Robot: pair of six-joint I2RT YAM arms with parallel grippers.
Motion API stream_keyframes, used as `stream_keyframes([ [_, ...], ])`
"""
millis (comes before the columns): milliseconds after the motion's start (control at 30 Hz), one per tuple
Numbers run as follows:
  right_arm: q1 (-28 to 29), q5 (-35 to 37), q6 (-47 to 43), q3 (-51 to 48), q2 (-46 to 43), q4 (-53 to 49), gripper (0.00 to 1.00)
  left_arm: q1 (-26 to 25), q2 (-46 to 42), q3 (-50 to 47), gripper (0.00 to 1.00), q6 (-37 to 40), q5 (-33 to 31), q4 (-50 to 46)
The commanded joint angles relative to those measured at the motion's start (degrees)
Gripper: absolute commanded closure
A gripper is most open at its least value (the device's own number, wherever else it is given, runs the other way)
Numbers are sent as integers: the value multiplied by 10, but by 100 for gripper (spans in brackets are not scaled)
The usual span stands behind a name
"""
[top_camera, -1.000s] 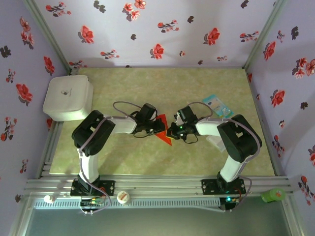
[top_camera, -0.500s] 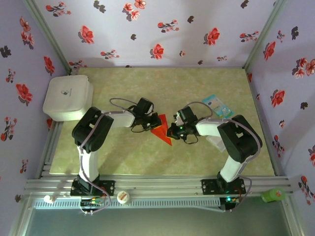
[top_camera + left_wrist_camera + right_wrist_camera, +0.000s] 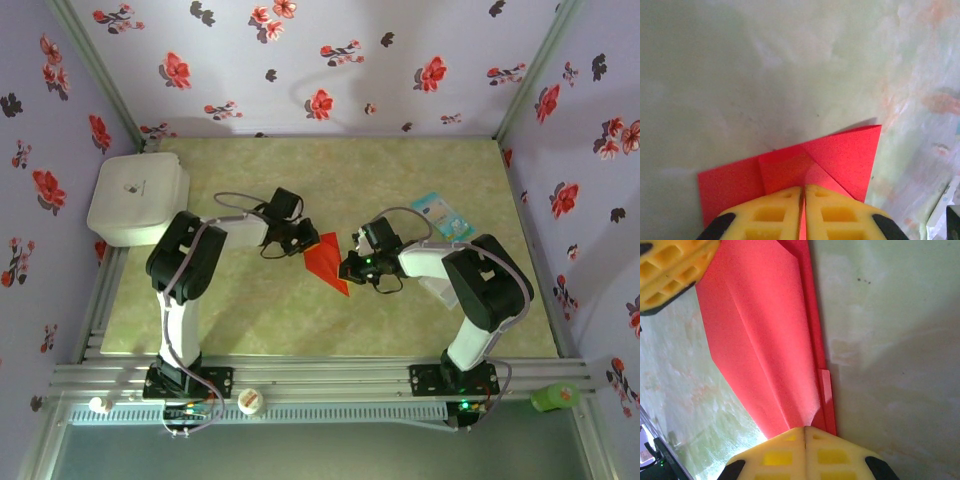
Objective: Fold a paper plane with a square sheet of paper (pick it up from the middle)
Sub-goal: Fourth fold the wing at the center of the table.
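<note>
The square sheet of paper [image 3: 325, 262] is bright red and partly folded, with creases, lying mid-table between both arms. My left gripper [image 3: 304, 243] is at its upper left corner. In the left wrist view the yellow fingers [image 3: 770, 215] are nearly shut and rest on top of the paper [image 3: 840, 155], with its red showing through the thin gap between them. My right gripper [image 3: 347, 268] is at the paper's right side. In the right wrist view this gripper [image 3: 804, 432] is shut where the folds of the paper [image 3: 765, 330] converge. The left fingers [image 3: 670, 270] show at the far corner.
A white box [image 3: 138, 198] sits at the table's left edge. A light-blue-and-white packet [image 3: 442, 215] lies to the right, behind the right arm. A white cap [image 3: 250, 401] and a green object [image 3: 555, 397] rest on the front rail. Flowered walls enclose the table.
My left gripper has slid back up and to the left over the paper, so more red surface shows. The right gripper has stayed in place.
</note>
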Motion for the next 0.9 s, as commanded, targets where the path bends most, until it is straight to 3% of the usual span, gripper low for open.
stream_keyframes([
  [0, -3, 33, -20, -35, 17, -107, 100, 41, 27, 10, 88, 20, -89, -39],
  [367, -3, 28, -23, -32, 21, -107, 100, 66, 29, 43, 88, 42, -90, -66],
  [567, -4, 28, -29, -24, 24, -114, 100, 57, -28, 50, 85, 62, -85, -79],
  [867, -4, 33, -28, -15, 24, -121, 100, -34, -76, -7, 86, 63, -29, -4],
])
